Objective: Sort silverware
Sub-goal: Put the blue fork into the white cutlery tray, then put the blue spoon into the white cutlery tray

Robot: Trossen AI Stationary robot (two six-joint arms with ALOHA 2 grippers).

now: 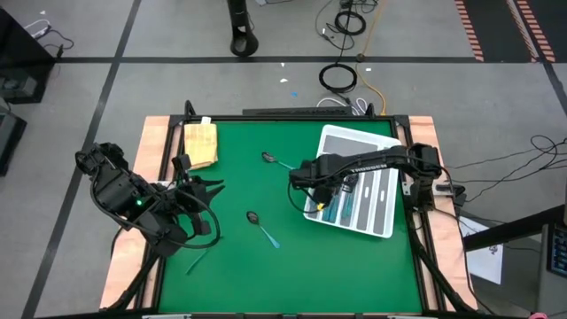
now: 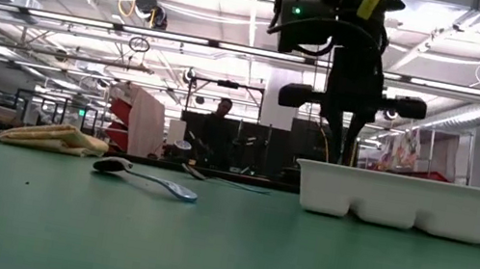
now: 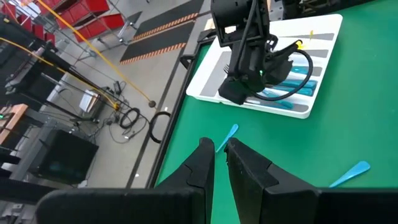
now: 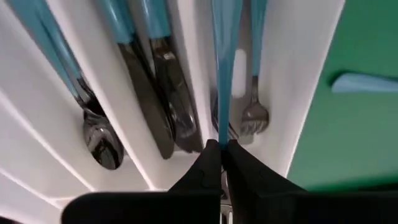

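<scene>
A white tray [image 1: 376, 208] stands at the table's right and holds silverware sorted by kind: spoons [image 4: 99, 140], knives [image 4: 165, 118] and forks [image 4: 252, 118]. My right gripper [image 1: 321, 202] hangs over the tray's left compartment, shut on a light-blue handle [image 4: 225, 74]. The head of that piece does not show. Two spoons [image 1: 270, 160] [image 1: 262, 228] lie flat on the green table. My left gripper [image 3: 219, 155] waits high at the table's left, with a narrow gap between its fingers and nothing in it. My right gripper pinches the thin light-blue handle [image 4: 222, 135] between its two fingertips, coming steeply from above. The handle runs away from the fingers along the fork compartment. Whether its other end rests on the tray, I cannot tell.
A folded tan cloth [image 1: 201, 143] lies at the far left corner. One more thin piece [image 1: 197, 260] lies near the left arm at the table's left edge. Open green surface lies between the two spoons and the tray.
</scene>
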